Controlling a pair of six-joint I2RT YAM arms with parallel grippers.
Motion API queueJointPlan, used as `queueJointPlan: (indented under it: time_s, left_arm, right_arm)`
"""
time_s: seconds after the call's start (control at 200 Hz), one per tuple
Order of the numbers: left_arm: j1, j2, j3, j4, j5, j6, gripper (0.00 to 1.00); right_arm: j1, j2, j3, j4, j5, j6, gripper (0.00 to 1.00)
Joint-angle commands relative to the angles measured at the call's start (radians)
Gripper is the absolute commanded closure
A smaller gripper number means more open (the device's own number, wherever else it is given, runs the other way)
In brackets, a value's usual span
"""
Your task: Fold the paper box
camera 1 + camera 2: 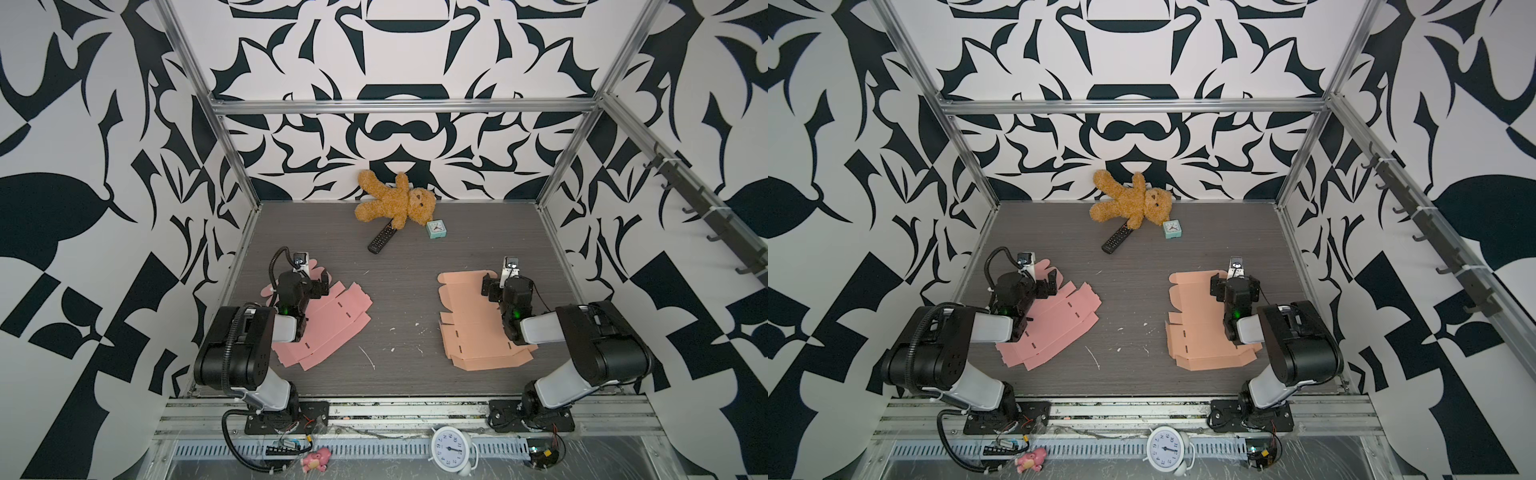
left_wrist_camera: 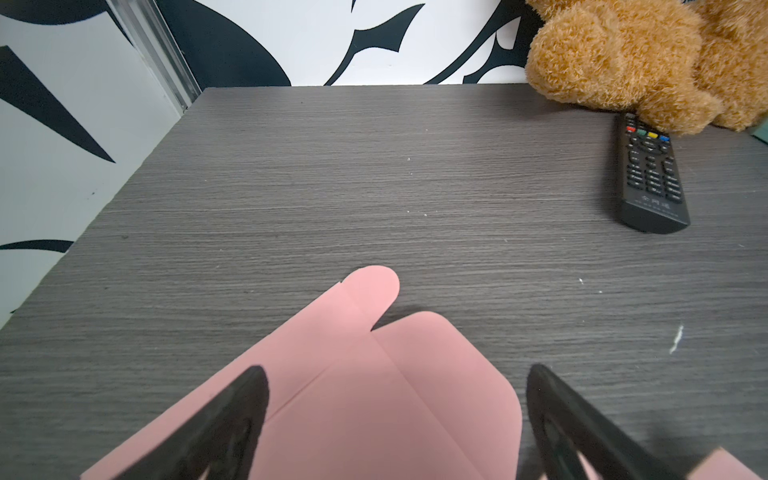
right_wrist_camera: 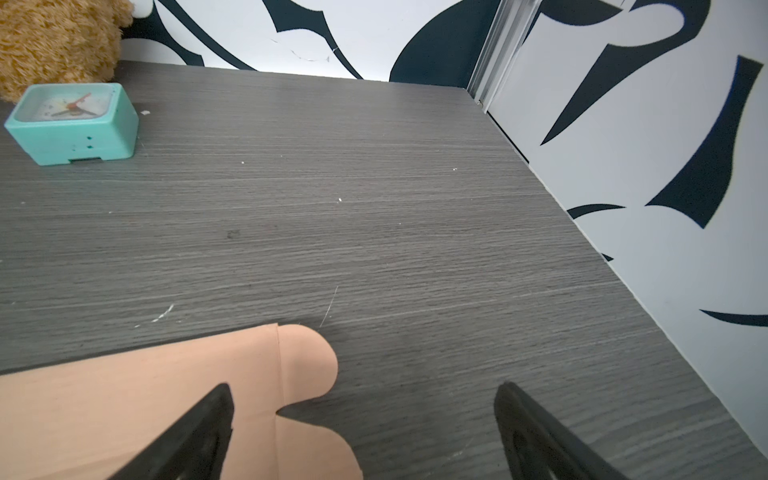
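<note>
Two flat, unfolded paper box blanks lie on the grey table in both top views. The pink blank point(image 1: 336, 316) point(image 1: 1059, 324) is on the left and the peach blank point(image 1: 469, 328) point(image 1: 1196, 328) on the right. My left gripper point(image 1: 307, 283) point(image 2: 397, 370) hovers open over the far rounded flaps of the pink blank point(image 2: 374, 415), holding nothing. My right gripper point(image 1: 505, 283) point(image 3: 365, 386) hangs open over the far right corner of the peach blank point(image 3: 124, 407). One of its fingers is above the paper and the other above bare table. Both arms cover part of their sheets.
A brown teddy bear point(image 1: 395, 203) lies against the back wall, with a black remote point(image 1: 381, 237) and a small teal clock point(image 1: 436, 228) beside it. A white round clock point(image 1: 451, 449) and a pink toy point(image 1: 316, 459) sit on the front rail. Patterned walls enclose three sides.
</note>
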Motion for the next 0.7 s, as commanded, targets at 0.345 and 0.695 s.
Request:
queueJointPlan:
  time_s: [0.345, 0.695]
  left_arm:
    - [0.004, -0.001, 0.01, 0.006, 0.009, 0.01, 0.01]
    - [0.003, -0.044, -0.015, 0.022, -0.014, -0.005, 0.01]
  right_arm:
    - [-0.003, -0.016, 0.024, 0.005, 0.002, -0.005, 0.0]
    - [-0.003, -0.101, 0.04, -0.088, 0.028, 0.004, 0.0]
